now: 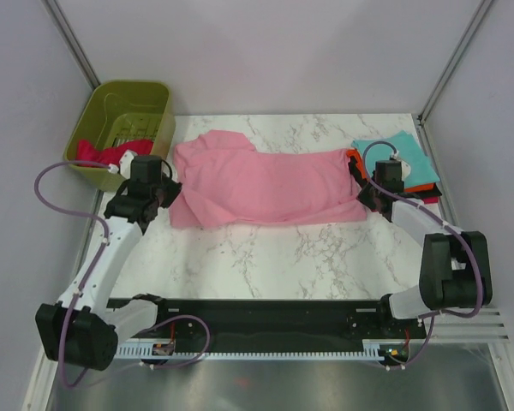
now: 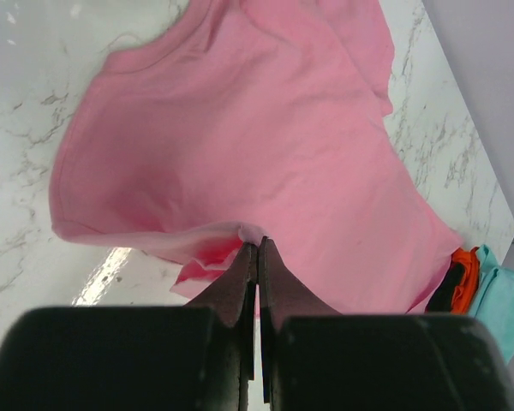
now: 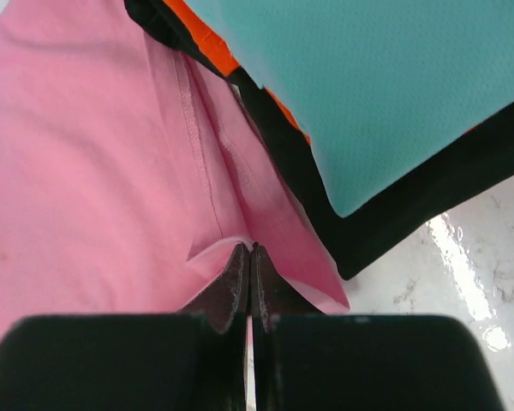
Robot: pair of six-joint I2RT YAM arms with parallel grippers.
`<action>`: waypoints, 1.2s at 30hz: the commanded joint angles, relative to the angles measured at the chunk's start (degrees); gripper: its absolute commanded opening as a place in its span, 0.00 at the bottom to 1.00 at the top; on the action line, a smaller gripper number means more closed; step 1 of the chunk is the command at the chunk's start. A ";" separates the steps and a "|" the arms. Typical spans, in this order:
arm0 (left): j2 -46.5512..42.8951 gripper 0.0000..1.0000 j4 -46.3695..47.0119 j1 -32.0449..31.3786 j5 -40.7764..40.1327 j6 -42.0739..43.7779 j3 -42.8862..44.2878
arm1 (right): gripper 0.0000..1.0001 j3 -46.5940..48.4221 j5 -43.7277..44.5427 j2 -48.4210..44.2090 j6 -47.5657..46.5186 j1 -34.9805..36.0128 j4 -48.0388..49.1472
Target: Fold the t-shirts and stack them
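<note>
While the left gripper [image 2: 257, 250] and right gripper [image 3: 251, 253] clamp the pink shirt [image 1: 265, 184] by its ends mid-frame — fold unfinished — a stack [image 1: 403, 158] (teal on top) lies done at right, a red shirt [image 1: 98, 152] waiting in the basket [image 1: 158, 90].

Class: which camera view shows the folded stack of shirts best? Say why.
The right wrist view: the folded stack fills the upper frame, teal over orange over black. The top external view shows it small, partly behind the right arm. The left wrist view catches only its edge, lower right.
</note>
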 commanded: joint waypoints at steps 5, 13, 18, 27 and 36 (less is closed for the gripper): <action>7.83 0.02 5.46 -0.04 -3.39 1.31 7.28 | 0.00 5.89 4.63 5.06 2.53 1.08 2.17; 15.90 0.02 6.08 0.57 -4.27 2.37 14.84 | 0.00 9.41 6.48 9.45 4.20 1.78 3.22; 19.87 0.02 6.17 1.45 -3.48 2.11 18.10 | 0.00 11.87 7.01 12.61 4.90 2.48 4.10; 30.31 0.02 7.75 1.98 -2.95 1.14 23.37 | 0.02 14.25 7.45 15.87 5.95 3.19 4.98; 38.94 0.02 7.66 3.91 -2.08 -0.26 26.81 | 0.01 16.62 11.84 17.54 7.10 3.10 5.07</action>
